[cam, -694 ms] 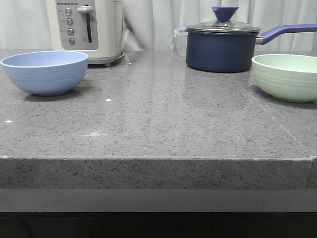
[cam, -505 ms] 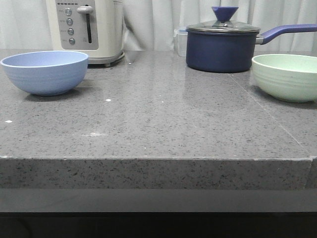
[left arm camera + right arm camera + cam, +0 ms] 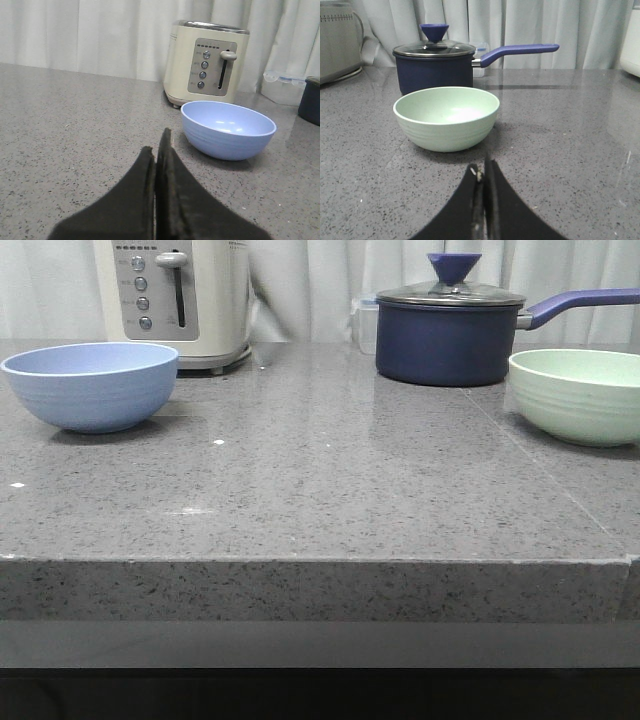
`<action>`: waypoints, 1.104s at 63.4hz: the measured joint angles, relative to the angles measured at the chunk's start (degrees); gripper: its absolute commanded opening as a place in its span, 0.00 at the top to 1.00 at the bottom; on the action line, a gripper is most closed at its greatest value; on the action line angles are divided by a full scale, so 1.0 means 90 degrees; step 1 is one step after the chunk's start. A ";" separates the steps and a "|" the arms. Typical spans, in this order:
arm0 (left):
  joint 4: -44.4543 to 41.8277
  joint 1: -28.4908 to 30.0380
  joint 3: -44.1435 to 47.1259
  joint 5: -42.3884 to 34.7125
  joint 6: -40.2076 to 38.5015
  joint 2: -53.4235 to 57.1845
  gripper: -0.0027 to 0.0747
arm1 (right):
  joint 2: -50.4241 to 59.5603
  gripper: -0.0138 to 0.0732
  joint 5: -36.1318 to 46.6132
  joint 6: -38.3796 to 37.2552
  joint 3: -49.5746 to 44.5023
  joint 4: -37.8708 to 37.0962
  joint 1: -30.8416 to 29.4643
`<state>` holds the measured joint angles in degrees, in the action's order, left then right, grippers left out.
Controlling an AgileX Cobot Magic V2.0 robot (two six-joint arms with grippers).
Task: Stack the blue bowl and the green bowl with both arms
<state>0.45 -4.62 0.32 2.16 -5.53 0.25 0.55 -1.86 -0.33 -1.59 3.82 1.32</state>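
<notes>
The blue bowl (image 3: 92,385) stands upright at the left of the grey counter; it also shows in the left wrist view (image 3: 227,129). The green bowl (image 3: 580,395) stands upright at the right edge of the front view and shows in the right wrist view (image 3: 446,117). My left gripper (image 3: 156,145) is shut and empty, low over the counter, short of the blue bowl. My right gripper (image 3: 484,170) is shut and empty, just short of the green bowl. Neither arm shows in the front view.
A cream toaster (image 3: 175,298) stands behind the blue bowl. A dark navy lidded saucepan (image 3: 450,330) with a long handle stands behind the green bowl, a clear container (image 3: 364,322) beside it. The counter's front edge (image 3: 320,562) runs across the front view.
</notes>
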 measured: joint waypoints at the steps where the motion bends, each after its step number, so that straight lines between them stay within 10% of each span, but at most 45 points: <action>1: 0.0000 0.0000 0.0000 0.0000 0.0000 0.0000 0.99 | 0.0000 0.90 0.0008 0.0000 0.0000 0.0000 0.0000; 35: 0.0000 0.0000 -0.0687 -0.0014 0.0000 0.0000 0.99 | 0.0000 0.90 -0.0682 0.0000 0.1024 0.0000 0.0000; 70: 0.0000 0.0000 -0.4235 0.3246 0.0000 -0.1598 0.99 | -0.1944 0.90 -0.2646 0.0000 0.3885 0.0000 0.0000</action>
<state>0.45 -4.62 -37.79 31.37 -5.53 -14.13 -16.94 -25.68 -0.33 33.37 3.82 1.32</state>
